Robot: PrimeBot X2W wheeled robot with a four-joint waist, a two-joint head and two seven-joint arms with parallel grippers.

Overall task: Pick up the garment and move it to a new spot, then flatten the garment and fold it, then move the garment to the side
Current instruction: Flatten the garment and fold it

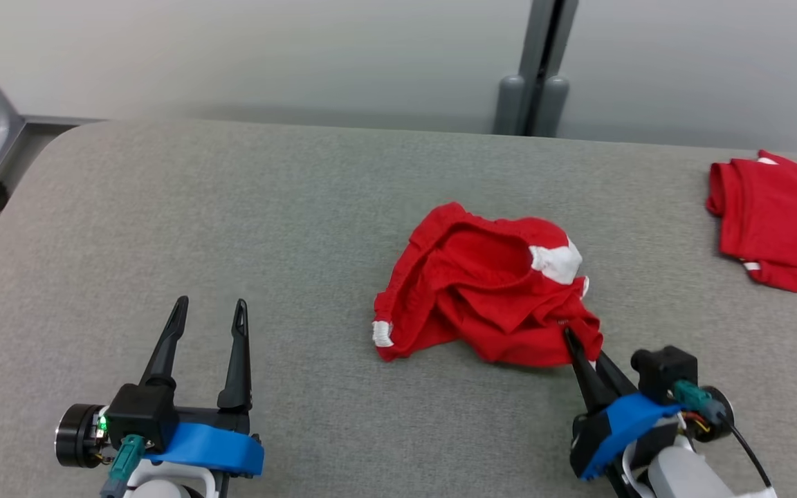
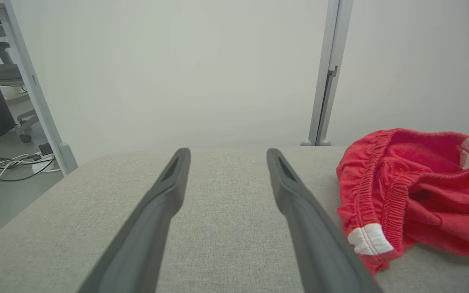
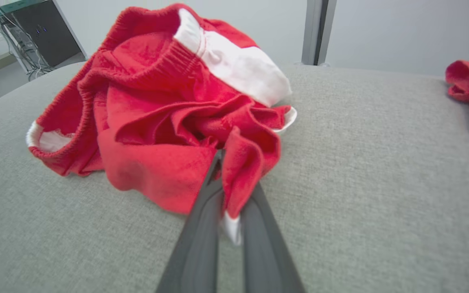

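Right tool: clamped narrow on near hem of garment, tips buried in cloth. Left tool: spread wide, empty, near desk front edge. Second red cloth: cropped at right edge.

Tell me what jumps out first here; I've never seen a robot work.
A crumpled red garment with white trim, in the middle of the grey table, catches the eye first. The right gripper is pinched shut on its near edge, while the left gripper sits open at lower left. A second red garment lies at the far right.
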